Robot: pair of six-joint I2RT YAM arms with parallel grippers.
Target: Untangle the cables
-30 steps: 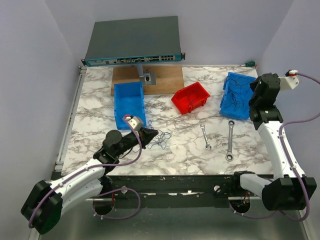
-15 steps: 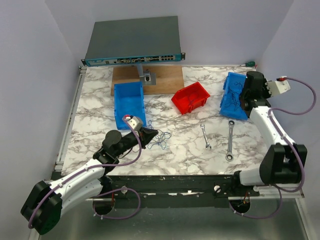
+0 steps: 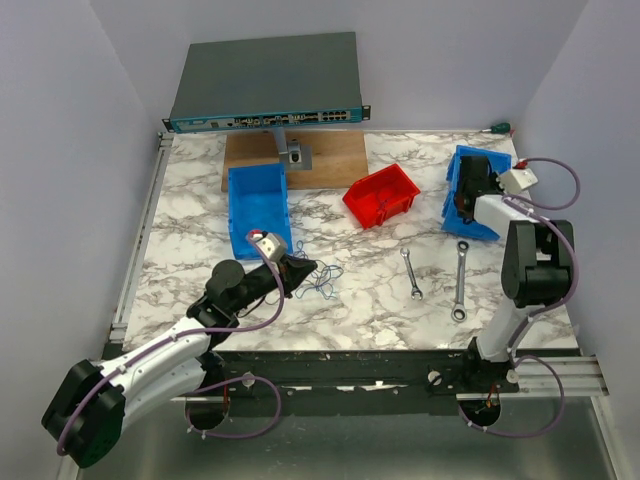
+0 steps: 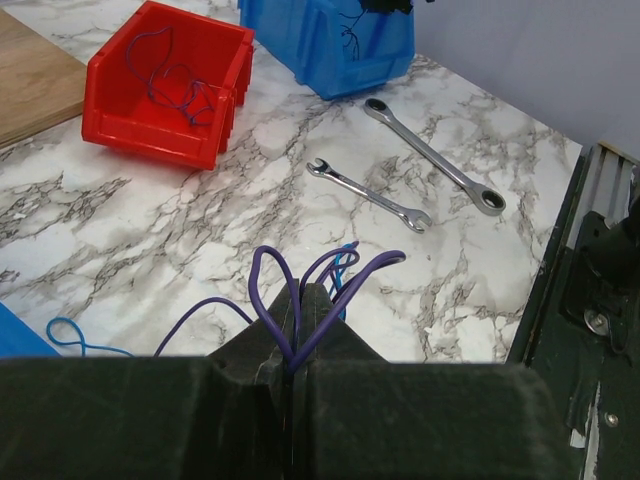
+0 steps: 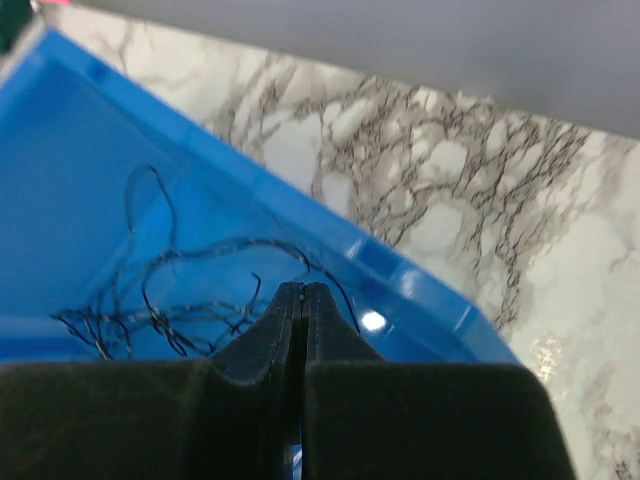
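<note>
My left gripper is shut on thin purple cables, whose loops stick up out of the closed jaws. A thin blue cable lies just beyond the tips, and the loose tangle rests on the marble table. My right gripper is inside the right blue bin with its jaws closed. Thin black cables lie in that bin. One strand passes right at the tips; I cannot tell if it is pinched.
A red bin holds a purple wire. A second blue bin stands at the left. Two silver wrenches lie between the bins and the front edge. A network switch and wooden board are at the back.
My right arm has folded in and its gripper has moved left and down into the right blue bin. The left arm and its cables have not moved.
</note>
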